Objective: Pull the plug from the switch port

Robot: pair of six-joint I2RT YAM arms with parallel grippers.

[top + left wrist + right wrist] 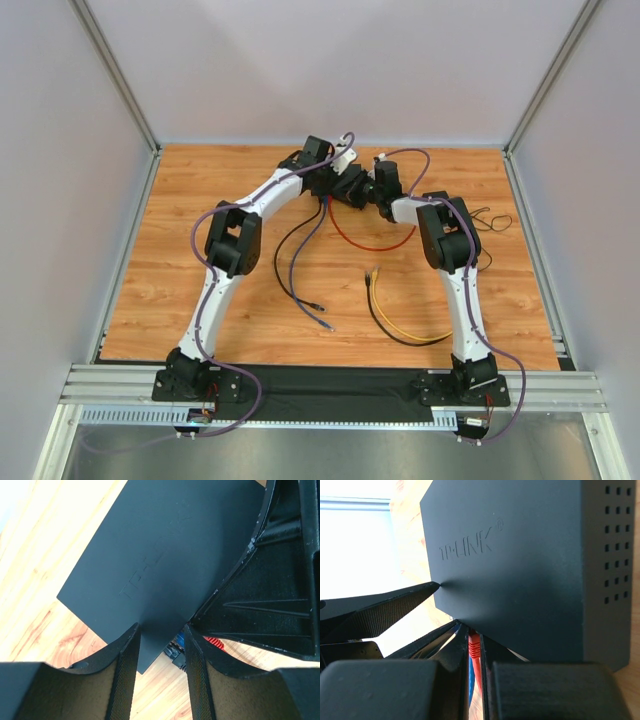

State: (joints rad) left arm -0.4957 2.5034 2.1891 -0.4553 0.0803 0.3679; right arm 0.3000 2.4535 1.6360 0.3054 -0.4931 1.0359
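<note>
The right gripper (474,635) has its fingers drawn close together and clamped on a red plug (474,648). The plug stands between them with its tip up against the socket side of the switch (520,570). How deep the plug sits in its port is hidden by the fingers. A blue plug (177,640) lies just beside it along the same side.

The left gripper (161,626) faces it from the other side. Its fingers are spread part open astride one corner of the switch, without gripping it.

The switch is a flat black box with raised lettering on its lid and rows of small vent holes on one side. It lies flat on the desk (180,300), towards the far middle, under the two wrists.

A red cable (360,246) loops out from the switch towards the right arm. A black cable (277,250) and a blue cable (291,262) run from it towards the near edge, their free ends lying on the wood. Well apart, near the right arm, lies a yellow cable (410,335) with a dark one alongside, and a thin black wire (490,218) curls at the right edge.

The desk is orange-brown wood grain, closed in by pale walls on metal posts. Both arm bases are bolted to a black plate (330,385) on metal rails.
</note>
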